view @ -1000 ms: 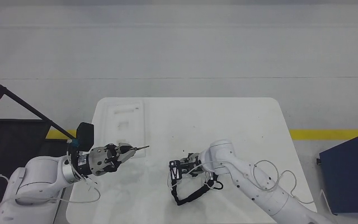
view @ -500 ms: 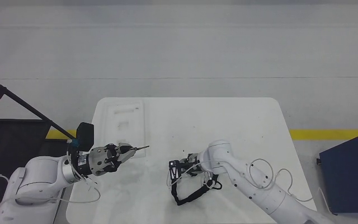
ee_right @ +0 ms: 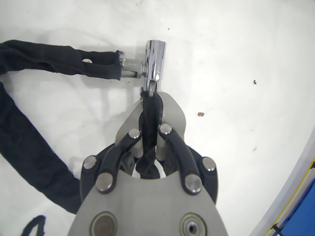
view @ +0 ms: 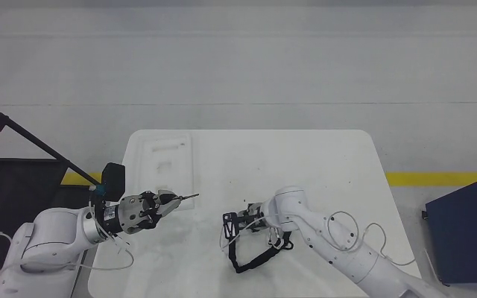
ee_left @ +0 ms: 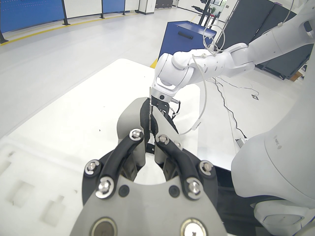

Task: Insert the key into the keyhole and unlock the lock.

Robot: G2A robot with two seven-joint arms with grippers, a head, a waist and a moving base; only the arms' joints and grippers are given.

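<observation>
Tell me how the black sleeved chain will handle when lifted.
Likely floppy: the sleeved chain lies in loose curves. Probably heavy for its size, given the chrome lock body. Its cloth cover may slip within the right pincer.

Spotted short dark lettering beside a small logo on the blue flat wall panels [ee_left: 24,10], and matching dark lettering on the white flat wall panel [ee_left: 83,3]; left unquoted.

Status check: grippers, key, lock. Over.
Left gripper shut on key, blade toward lock cylinder. Right gripper shut on chain beside lock cylinder. Key apart from lock cylinder, not inserted.
</observation>
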